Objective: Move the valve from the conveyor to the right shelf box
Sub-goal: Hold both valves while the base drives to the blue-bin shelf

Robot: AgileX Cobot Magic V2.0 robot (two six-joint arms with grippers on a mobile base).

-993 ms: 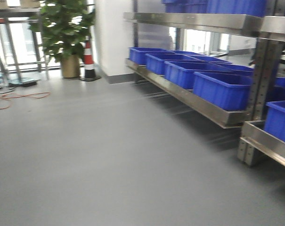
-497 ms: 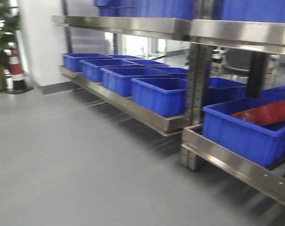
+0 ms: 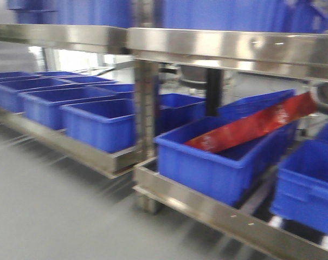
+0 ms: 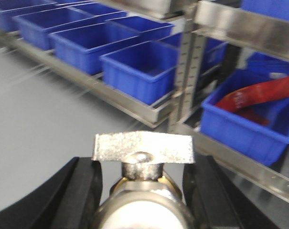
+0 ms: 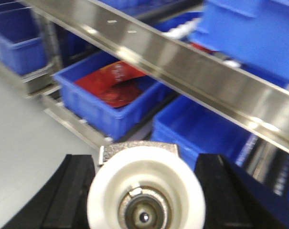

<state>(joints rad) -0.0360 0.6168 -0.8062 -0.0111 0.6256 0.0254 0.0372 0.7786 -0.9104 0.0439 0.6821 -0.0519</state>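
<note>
My left pincer point(image 4: 143, 193) grasps a handled valve point(image 4: 143, 149); my right pincer point(image 5: 146, 191) grips a white-rimmed valve point(image 5: 145, 164), with blue shelf boxes point(image 4: 139, 76) on the far side.

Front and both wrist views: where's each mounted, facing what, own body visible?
Front: faces the steel shelf of blue boxes; no robot parts show.
Left wrist: behind the left hand, looking past its valve at the shelf.
Right wrist: behind the right hand, past a white-capped valve, shelf close up.
Shared: all three show the red packet in a blue box.
</note>
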